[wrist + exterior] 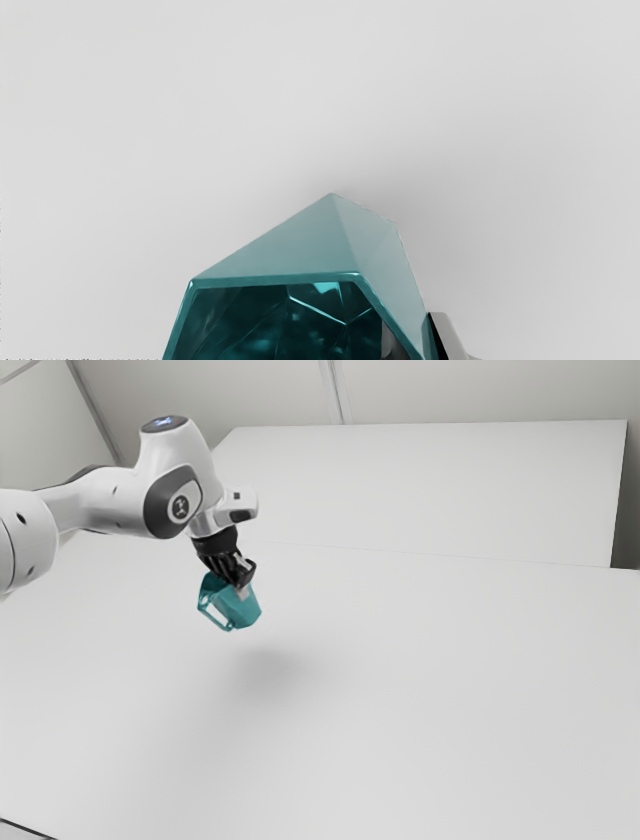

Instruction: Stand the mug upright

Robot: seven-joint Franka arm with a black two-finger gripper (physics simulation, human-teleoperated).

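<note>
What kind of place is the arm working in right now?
Probably a lab or test room, rendered in simulation: a white robot arm reaches over a broad, plain white table, with what look like pale walls beyond.

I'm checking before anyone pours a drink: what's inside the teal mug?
Inside the mug are dark, faceted walls and, beside one, what looks like a grey finger of the hand. The rest is cut off by the picture's edge, so I can't tell.
</note>
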